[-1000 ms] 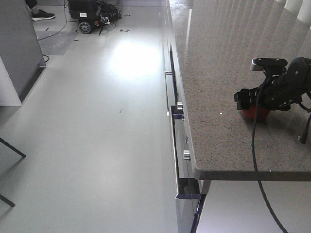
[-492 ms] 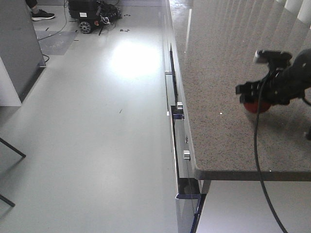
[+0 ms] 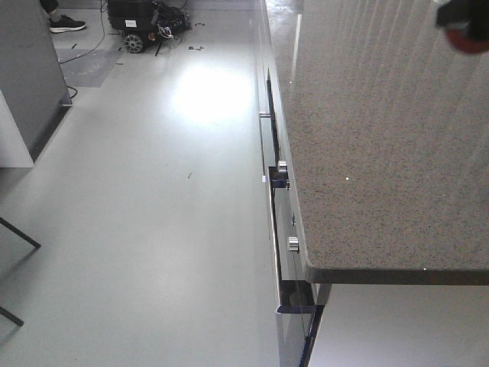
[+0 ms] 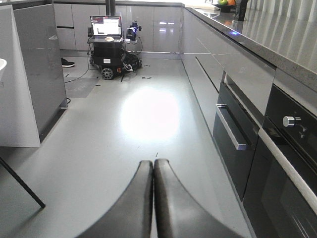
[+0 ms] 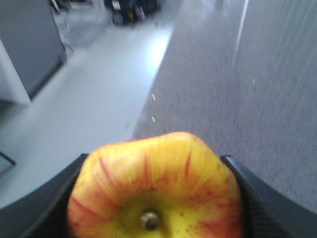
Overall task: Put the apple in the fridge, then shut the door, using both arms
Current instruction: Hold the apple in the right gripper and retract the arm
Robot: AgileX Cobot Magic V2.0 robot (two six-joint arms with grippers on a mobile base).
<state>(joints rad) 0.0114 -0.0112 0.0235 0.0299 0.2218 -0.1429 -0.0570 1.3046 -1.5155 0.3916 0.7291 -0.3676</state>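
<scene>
Clasping the apple (image 5: 154,181), right pincer (image 5: 157,210) above counter (image 3: 367,153); left pincer (image 4: 153,171) clenched over open floor (image 4: 124,148).

One apple (image 5: 156,198), one counter (image 3: 367,153), two knobs (image 3: 282,166), one laptop (image 4: 105,25).

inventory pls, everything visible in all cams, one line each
apple: 1, red with a yellow-green top, held in the right hand
counter: 1, grey speckled stone, right side
oven: 1, black glass front, under the counter
knobs: 2, silver, on the counter's front
floor: 1, light grey, glossy, centre
fridge: 1, tall dark grey cabinet, far left; likely, interior not seen
cart: 1, black, wheeled, with an open laptop, far end of the floor
shoe: 1, black, top left
left hand: 1, black, shut and empty, over the floor
right hand: 1, black, shut on the apple
</scene>
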